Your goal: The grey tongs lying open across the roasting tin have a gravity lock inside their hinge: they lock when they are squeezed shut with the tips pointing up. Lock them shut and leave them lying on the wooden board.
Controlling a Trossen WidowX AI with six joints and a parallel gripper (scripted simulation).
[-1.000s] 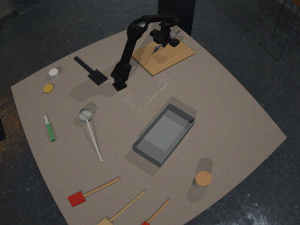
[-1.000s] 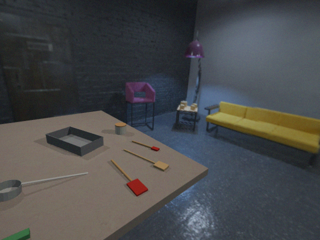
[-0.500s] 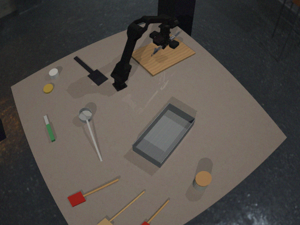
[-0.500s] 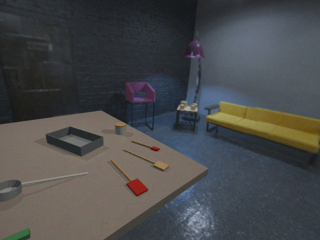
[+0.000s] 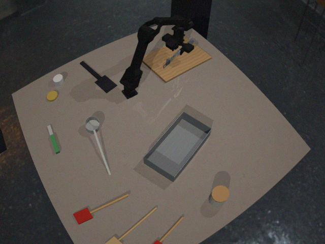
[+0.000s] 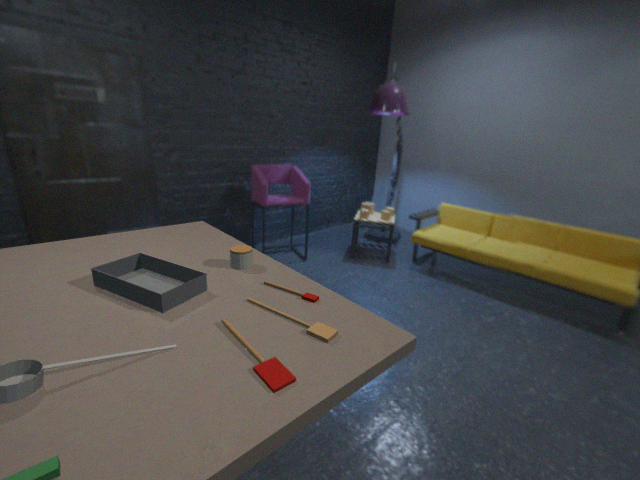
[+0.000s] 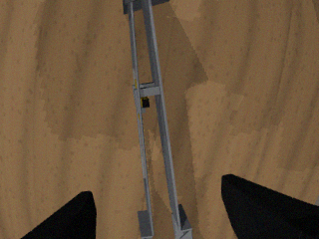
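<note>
The grey tongs (image 5: 168, 62) (image 7: 166, 144) are over the wooden board (image 5: 189, 64) (image 7: 239, 115), long and narrow. In the wrist view their two arms are close together, with a slim gap between them and a crosspiece with a small black and yellow part. I cannot tell whether the lock is engaged or whether the tongs rest fully on the board. My gripper (image 5: 177, 51) (image 7: 158, 194) is open above the board. Its fingers stand well apart on either side of the tongs, with a gap on each side.
The roasting tin (image 5: 194, 123) (image 6: 129, 289) is empty. A black spatula (image 5: 105, 83) lies left of the arm base. A strainer-like pan (image 5: 101, 151), a green-handled knife (image 5: 54, 143), a white cylinder (image 5: 58, 80), a yellow disc (image 5: 52, 95) and an orange-lidded jar (image 5: 220, 193) (image 6: 241, 258) are farther off.
</note>
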